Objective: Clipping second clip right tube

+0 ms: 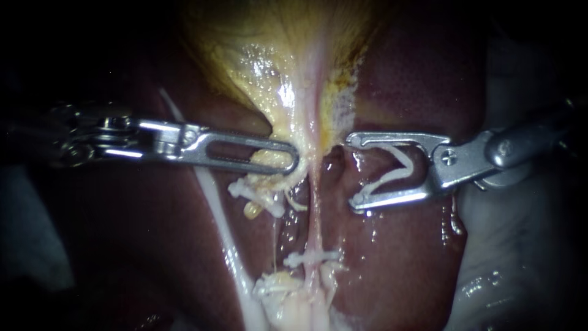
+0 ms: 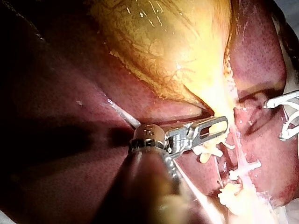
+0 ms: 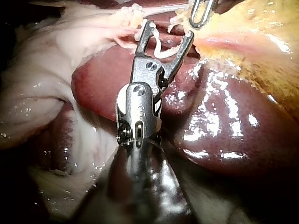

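Observation:
The right tube point(image 1: 315, 211) is a pale thin strand running down from the yellow gallbladder point(image 1: 275, 49), with a white clip point(image 1: 311, 257) across its lower part. My right instrument point(image 1: 352, 173) comes in from the right, its jaws wide apart and holding a white V-shaped clip point(image 1: 398, 171) between them. The jaw tips stand just right of the tube, not around it. My left instrument point(image 1: 278, 160) has slotted jaws shut on the gallbladder's yellow neck tissue. In the right wrist view the right instrument point(image 3: 169, 29) holds the clip point(image 3: 161, 46) in the same way.
More white clips point(image 1: 257, 195) sit on the strands under my left instrument's jaws. Dark red liver point(image 1: 392, 263) lies on both sides of the tube. Pale wet tissue point(image 1: 520, 245) lies beyond the liver's right edge. A white strand point(image 1: 220, 214) runs down the left.

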Tool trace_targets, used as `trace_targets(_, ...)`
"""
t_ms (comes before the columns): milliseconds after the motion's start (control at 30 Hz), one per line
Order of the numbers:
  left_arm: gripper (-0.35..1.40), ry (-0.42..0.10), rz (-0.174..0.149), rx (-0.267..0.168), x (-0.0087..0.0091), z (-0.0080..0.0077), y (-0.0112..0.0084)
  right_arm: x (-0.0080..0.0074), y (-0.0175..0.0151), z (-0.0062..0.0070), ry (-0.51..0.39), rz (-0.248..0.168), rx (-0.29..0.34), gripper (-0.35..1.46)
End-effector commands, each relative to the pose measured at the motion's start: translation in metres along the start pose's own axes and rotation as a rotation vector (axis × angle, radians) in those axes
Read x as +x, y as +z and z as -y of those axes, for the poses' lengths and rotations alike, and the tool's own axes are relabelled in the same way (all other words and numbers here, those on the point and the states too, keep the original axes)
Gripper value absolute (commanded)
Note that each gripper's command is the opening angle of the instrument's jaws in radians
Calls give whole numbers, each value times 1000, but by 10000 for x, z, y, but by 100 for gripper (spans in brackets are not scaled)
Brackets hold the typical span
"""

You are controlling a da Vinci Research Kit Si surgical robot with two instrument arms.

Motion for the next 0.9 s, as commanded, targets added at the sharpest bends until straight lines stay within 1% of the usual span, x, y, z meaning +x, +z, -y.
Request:
trace_targets(33,-35,0,-1,3,-1,0,-3,0,0,0,0,0,0,50)
trace_targets(100,-35,-2,-9,10,-3,2,-12,0,0,0,0,0,0,50)
trace_targets(267,-35,-11,5,-1,-14,13,-42,0,1,0,0,0,0,50)
trace_targets(367,-35,-16,10,-9,-16,21,-59,0,1,0,0,0,0,50)
trace_targets(467,-35,-27,19,-9,-18,28,-68,0,3,1,0,1,-4,50)
trace_targets(567,-35,-29,23,-4,-20,30,-68,-2,6,3,-9,0,1,50)
trace_targets(667,-35,-28,24,-6,-19,30,-66,-9,14,9,38,13,7,50)
trace_targets(767,-35,-28,24,-6,-19,30,-66,-19,28,17,109,62,20,50)
trace_targets(800,-35,-28,24,-6,-19,30,-66,-24,34,21,152,84,29,49)
trace_targets(867,-35,-28,24,-6,-19,30,-66,-33,43,26,203,100,39,49)
trace_targets(900,-35,-28,24,-6,-19,30,-66,-38,49,30,240,99,48,48)
